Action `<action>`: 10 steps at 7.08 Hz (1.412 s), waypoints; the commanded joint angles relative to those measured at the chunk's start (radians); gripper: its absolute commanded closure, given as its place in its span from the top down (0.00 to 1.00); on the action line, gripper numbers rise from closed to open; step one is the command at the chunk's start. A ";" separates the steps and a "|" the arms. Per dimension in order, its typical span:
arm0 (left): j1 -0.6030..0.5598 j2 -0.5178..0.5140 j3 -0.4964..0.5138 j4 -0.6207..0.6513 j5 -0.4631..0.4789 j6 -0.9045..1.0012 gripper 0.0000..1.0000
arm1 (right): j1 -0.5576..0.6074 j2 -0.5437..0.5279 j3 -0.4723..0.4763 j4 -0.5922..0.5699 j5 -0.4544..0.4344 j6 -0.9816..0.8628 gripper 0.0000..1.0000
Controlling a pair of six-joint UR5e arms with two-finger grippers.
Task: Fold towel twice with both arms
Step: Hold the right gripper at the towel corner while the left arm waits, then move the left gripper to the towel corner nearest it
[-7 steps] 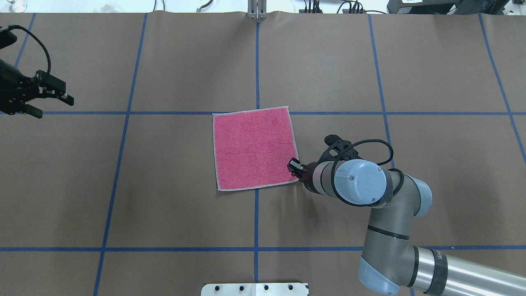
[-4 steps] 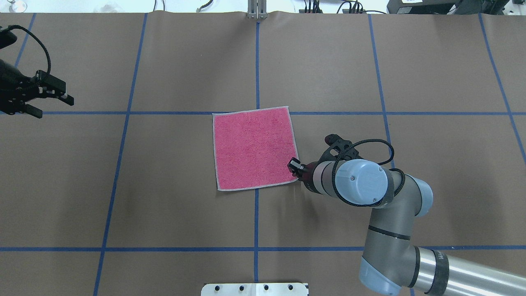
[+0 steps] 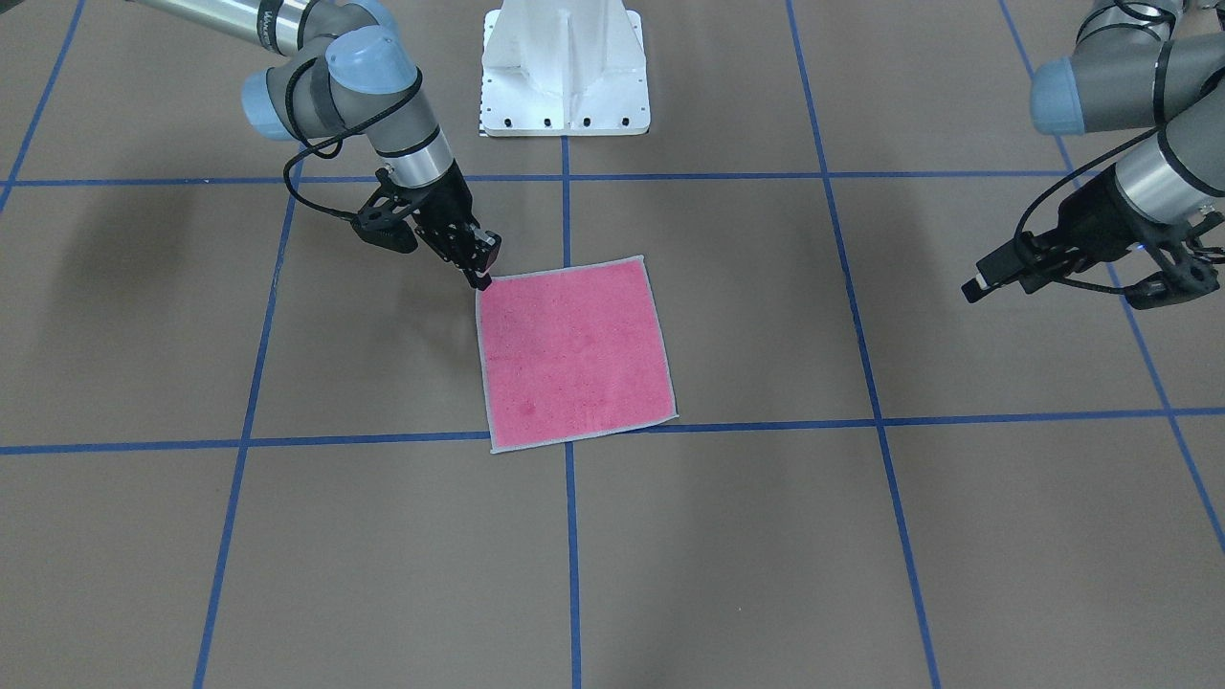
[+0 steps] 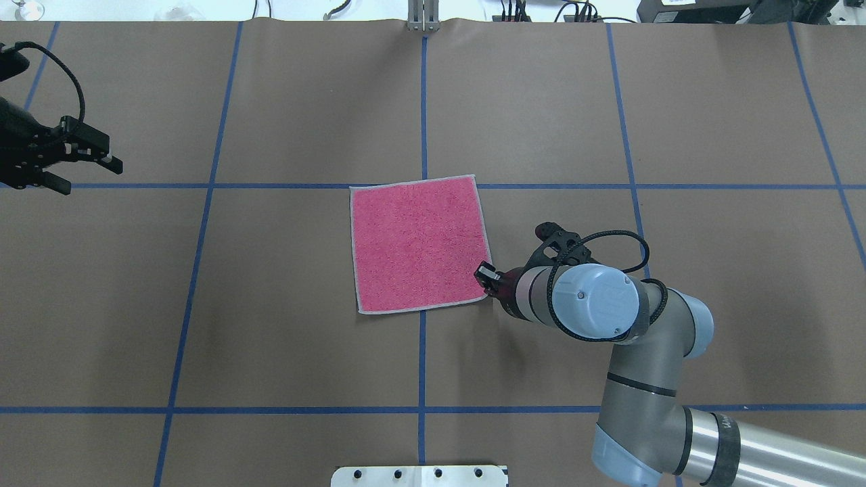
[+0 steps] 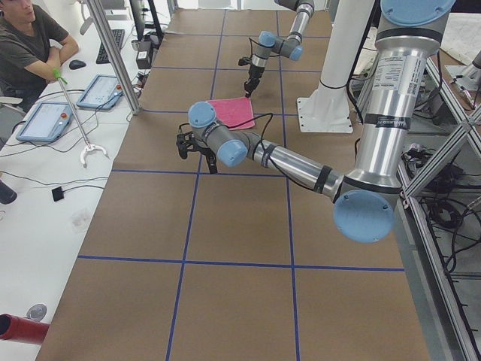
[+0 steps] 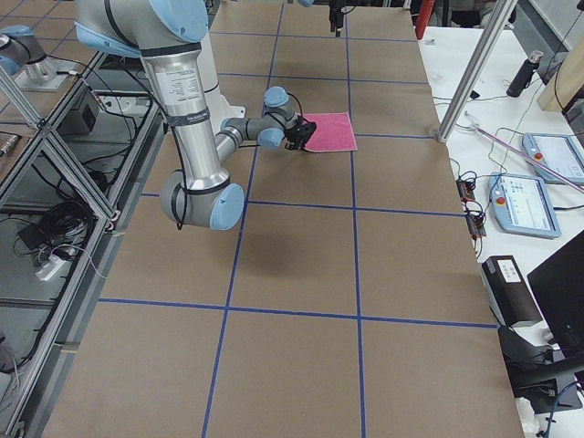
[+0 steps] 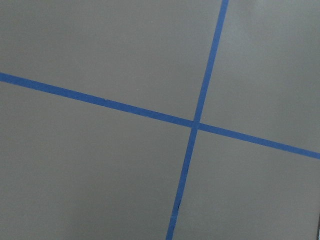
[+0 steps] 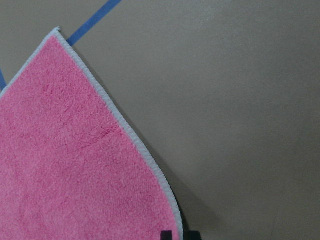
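The towel (image 4: 416, 243) lies flat near the table's middle with its pink face up and a light grey hem around it (image 3: 574, 354). My right gripper (image 4: 486, 277) sits at the towel's corner nearest the robot on the right side (image 3: 481, 277). In the right wrist view the towel (image 8: 75, 165) runs its hem down between the two fingertips (image 8: 166, 235), which stand close together, still closing on that corner. My left gripper (image 4: 88, 176) hangs open far off to the left, well away from the towel (image 3: 976, 285). The left wrist view holds only brown table and blue tape.
Blue tape lines (image 4: 423, 101) divide the brown table cover into squares. The white pedestal base (image 3: 565, 67) stands at the robot's edge. A person (image 5: 30, 37) sits by a side bench with tablets (image 5: 45, 120) and a grabber tool.
My right gripper has closed further on the towel's corner. The towel and the left arm have stayed in place.
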 commanded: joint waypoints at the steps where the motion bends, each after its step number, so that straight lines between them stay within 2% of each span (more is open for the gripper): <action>1: 0.000 0.000 0.001 0.000 0.000 0.000 1.00 | -0.001 0.001 0.000 -0.001 -0.001 0.000 0.00; 3: 0.020 -0.022 0.001 0.000 0.015 -0.061 0.96 | 0.001 0.001 0.003 -0.001 -0.001 0.000 0.00; 4: 0.073 -0.066 0.001 0.000 0.073 -0.143 0.95 | 0.002 -0.013 0.021 -0.001 0.001 0.000 0.00; 8: 0.378 -0.280 0.005 0.003 0.352 -0.548 0.94 | -0.021 -0.055 0.055 0.001 0.013 0.021 0.00; 10: 0.548 -0.315 0.001 0.003 0.531 -0.697 0.90 | -0.029 -0.083 0.110 0.001 0.015 0.052 0.00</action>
